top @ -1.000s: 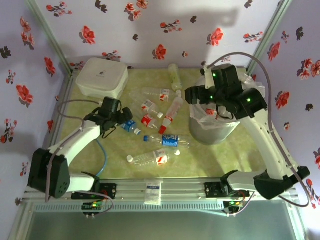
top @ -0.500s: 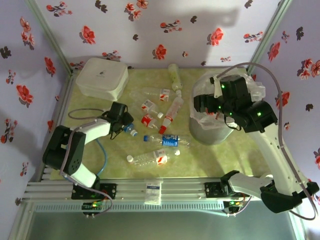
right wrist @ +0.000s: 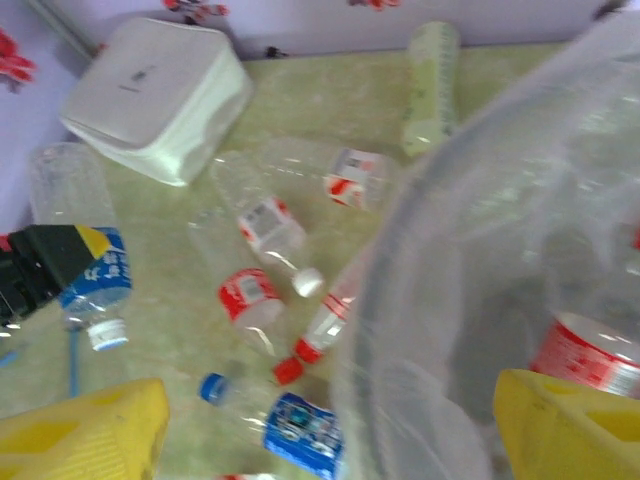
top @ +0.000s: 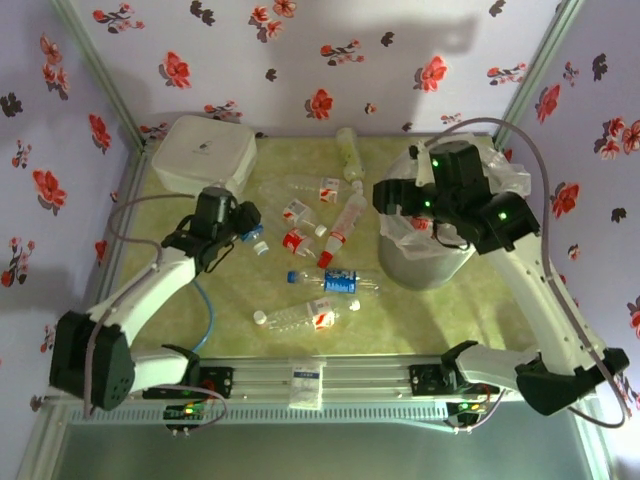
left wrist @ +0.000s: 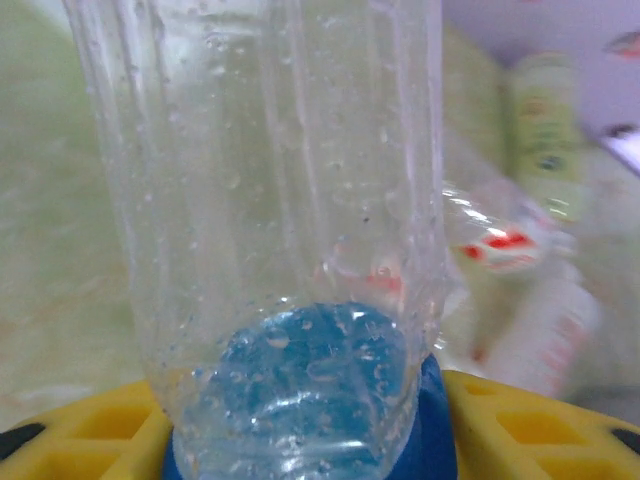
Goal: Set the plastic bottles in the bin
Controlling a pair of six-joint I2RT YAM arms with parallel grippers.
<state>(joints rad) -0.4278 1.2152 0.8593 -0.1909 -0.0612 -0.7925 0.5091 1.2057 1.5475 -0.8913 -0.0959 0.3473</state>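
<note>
A blue-label bottle [left wrist: 270, 180] is pinched by the left gripper [left wrist: 305, 430] for the bin [top: 420, 265]; the right gripper [right wrist: 330, 430] is held open, empty.

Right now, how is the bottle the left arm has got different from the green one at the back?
The blue-label bottle is see-through with a white cap; the pale green bottle is cloudy green. The blue-label bottle is clamped in the left gripper; the pale green bottle lies loose on the table by the back wall. Both are outside the bin.
</note>
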